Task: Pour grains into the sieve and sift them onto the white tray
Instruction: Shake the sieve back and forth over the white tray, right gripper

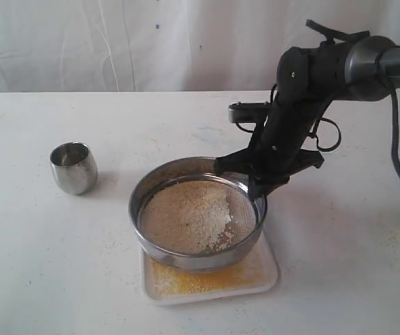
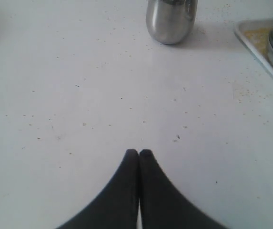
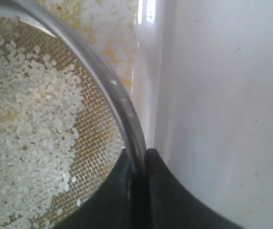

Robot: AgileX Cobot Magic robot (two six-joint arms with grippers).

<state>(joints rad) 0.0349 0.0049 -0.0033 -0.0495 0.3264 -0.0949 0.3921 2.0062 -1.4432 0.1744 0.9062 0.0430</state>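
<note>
This looks like a robotics lab test bench rather than a home kitchen. A plain white surface [image 1: 46, 279] ends at its far edge against a creased white cloth backdrop [image 1: 116, 42] that closes off the scene. A dark robot arm [image 1: 304, 91] with a loose black cable [image 1: 394, 139] reaches in from the right edge. The only wares are a steel cup [image 1: 74, 167], a sieve [image 1: 186, 262] and a white tray [image 1: 213, 296], set out like props, with stray specks scattered over the surface.
</note>
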